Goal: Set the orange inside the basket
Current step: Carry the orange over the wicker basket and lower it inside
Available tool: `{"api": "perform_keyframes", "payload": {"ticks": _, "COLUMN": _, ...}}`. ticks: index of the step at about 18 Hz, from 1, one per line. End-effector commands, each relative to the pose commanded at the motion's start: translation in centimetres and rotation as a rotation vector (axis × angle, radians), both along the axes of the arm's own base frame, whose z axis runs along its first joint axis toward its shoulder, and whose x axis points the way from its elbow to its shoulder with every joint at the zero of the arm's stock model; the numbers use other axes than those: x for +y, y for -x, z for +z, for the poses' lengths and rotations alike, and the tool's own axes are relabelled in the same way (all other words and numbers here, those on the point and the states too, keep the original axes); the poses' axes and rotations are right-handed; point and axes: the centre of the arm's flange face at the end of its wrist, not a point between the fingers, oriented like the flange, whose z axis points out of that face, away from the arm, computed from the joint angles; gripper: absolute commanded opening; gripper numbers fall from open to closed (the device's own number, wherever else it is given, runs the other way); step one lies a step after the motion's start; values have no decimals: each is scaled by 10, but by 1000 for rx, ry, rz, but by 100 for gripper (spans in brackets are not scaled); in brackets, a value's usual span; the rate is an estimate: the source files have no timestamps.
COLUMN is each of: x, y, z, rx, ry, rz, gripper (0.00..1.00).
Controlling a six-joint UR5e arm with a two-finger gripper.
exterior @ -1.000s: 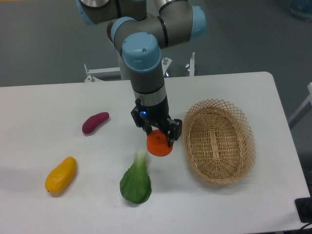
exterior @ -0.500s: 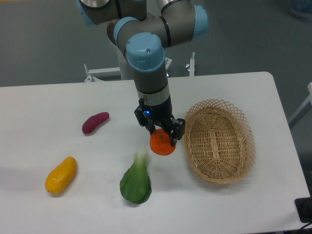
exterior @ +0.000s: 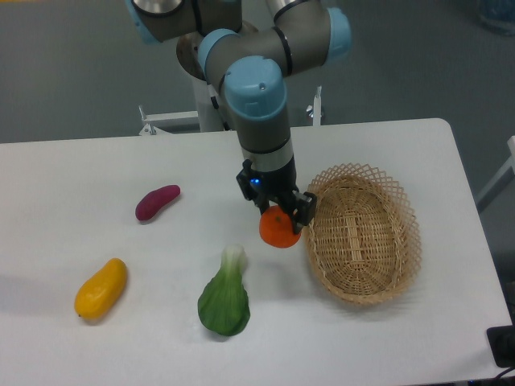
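My gripper (exterior: 282, 221) is shut on the orange (exterior: 278, 231), a small round bright-orange fruit, and holds it above the white table just left of the basket's near-left rim. The basket (exterior: 361, 232) is an oval light-tan wicker one with a lattice rim, standing at the right of the table, and nothing shows inside it. The gripper's black fingers (exterior: 302, 212) hide the top of the orange.
A green leafy vegetable (exterior: 224, 297) lies at the front, below the gripper. A purple sweet potato (exterior: 157, 202) lies to the left. A yellow-orange mango-like fruit (exterior: 100, 288) lies at the front left. The table's right edge (exterior: 475, 241) runs just beyond the basket.
The gripper has moved right and slightly up with the orange in it, closing on the basket's left rim. Nothing else has moved.
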Motion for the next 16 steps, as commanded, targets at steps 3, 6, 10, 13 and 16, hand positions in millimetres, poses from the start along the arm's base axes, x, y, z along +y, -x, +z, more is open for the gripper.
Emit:
{"api": "perform_keyframes", "payload": {"ticks": 3, "x": -32, "y": 31, "z": -6, "rx": -1, "ry": 33, "rz": -42, "gripper": 67}}
{"api": "perform_keyframes", "payload": {"ticks": 6, "x": -57, "y": 58, "z": -36, "rx": -30, "ry": 79, "rz": -82, "gripper": 66}}
{"api": "perform_keyframes", "payload": {"ticks": 10, "x": -67, "y": 81, "z": -55, "rx": -46, "ry": 82, "rz": -36, "gripper": 66}}
{"api": "perform_keyframes", "payload": {"ticks": 13, "x": -58, "y": 91, "z": -75, "rx": -59, "ry": 39, "rz": 136, "gripper": 66}}
{"api": "perform_keyframes", "payload": {"ticks": 16, "x": -52, "y": 98, "z": -80, "rx": -65, "ry": 19, "rz": 230, "gripper": 67}}
